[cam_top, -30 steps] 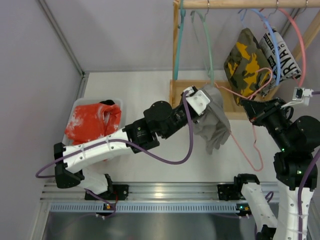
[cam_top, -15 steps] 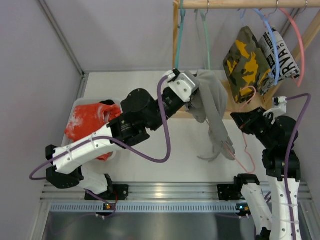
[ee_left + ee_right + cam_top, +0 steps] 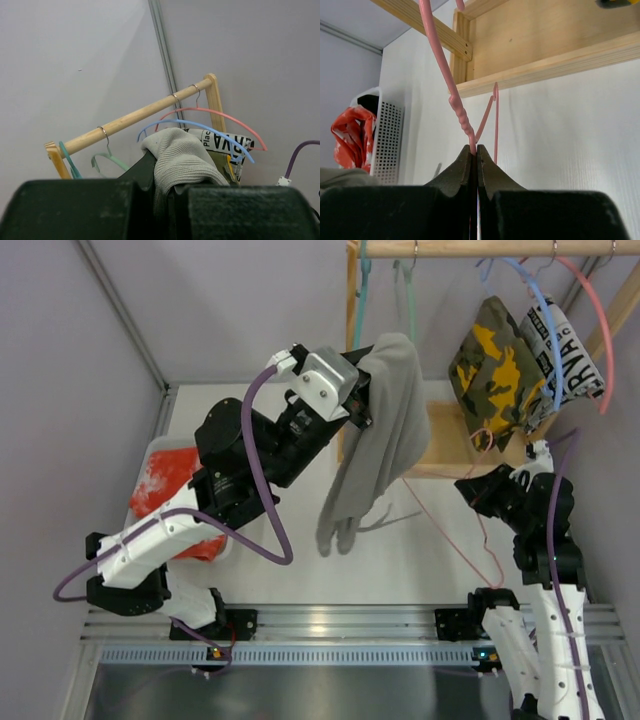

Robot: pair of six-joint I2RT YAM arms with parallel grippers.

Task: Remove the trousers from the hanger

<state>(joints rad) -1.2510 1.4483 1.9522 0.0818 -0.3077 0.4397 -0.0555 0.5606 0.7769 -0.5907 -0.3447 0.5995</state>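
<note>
Grey cloth is filling the left claw point(image 3: 164, 186): its two fingers are pressing together on a fold of the grey trousers point(image 3: 182, 159), with only the cloth's thickness between them. In the top view the claw is holding that fold high, and the trousers are hanging loose toward 6 o'clock, their leg ends dangling over the white table point(image 3: 260, 420). Their top edge is sitting right beneath the green hanger point(image 3: 409, 302); I cannot tell whether the two are touching. At 5 o'clock from there my right claw point(image 3: 474, 149) is clamping fully down on the thin wire of a pink hanger point(image 3: 451, 94), which is rising from the fingertips toward 11 o'clock in the wrist view and carrying nothing that I can see. Up at 1 o'clock from that claw in the top view, the camouflage trousers point(image 3: 490, 365) are hanging bunched under the wooden rail point(image 3: 480, 248), beside a black-and-white printed garment point(image 3: 566, 358), with a blue hanger point(image 3: 546, 320) crossing in front of them. Far out at 9 o'clock, a white basket point(image 3: 176, 444) is holding a red-orange garment point(image 3: 168, 488).
</note>
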